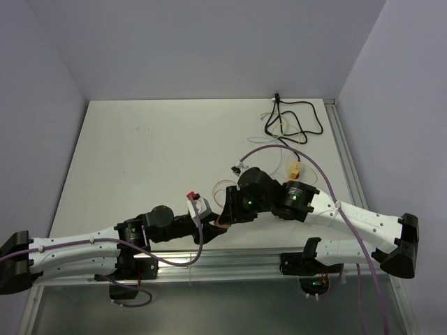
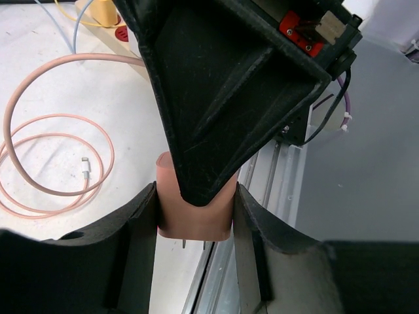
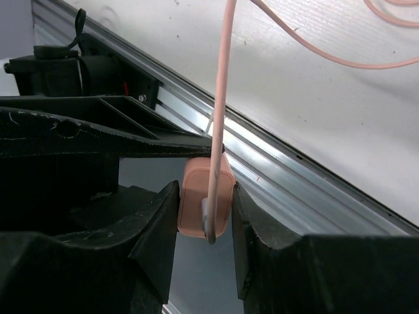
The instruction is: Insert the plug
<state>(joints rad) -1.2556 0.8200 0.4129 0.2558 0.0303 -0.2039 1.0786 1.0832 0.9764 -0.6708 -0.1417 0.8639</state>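
- Holding, not yet inserting: plug point(image 3: 205, 199) sits between the fingers of both grippers, over the rail point(image 3: 294, 183), well apart from the strip point(image 1: 297, 171).
- Progress, my read: plug is picked up. What's left is to carry it to the strip, line it up and push it in.
- Looks like a handover or regrip between the arms.
- right gripper point(image 3: 204, 219): fingers point(image 3: 157, 226) closed narrow on the plug, both pads touching its sides. Cable point(image 3: 221, 78) leaves the plug between them and runs out past the fingertips.
- left gripper point(image 2: 195, 226): fingers point(image 2: 137, 242) only a little apart, plug body filling the gap and touching both. Right gripper's fingers come onto the same plug from beyond the fingertips.
- Prongs too small to tell.
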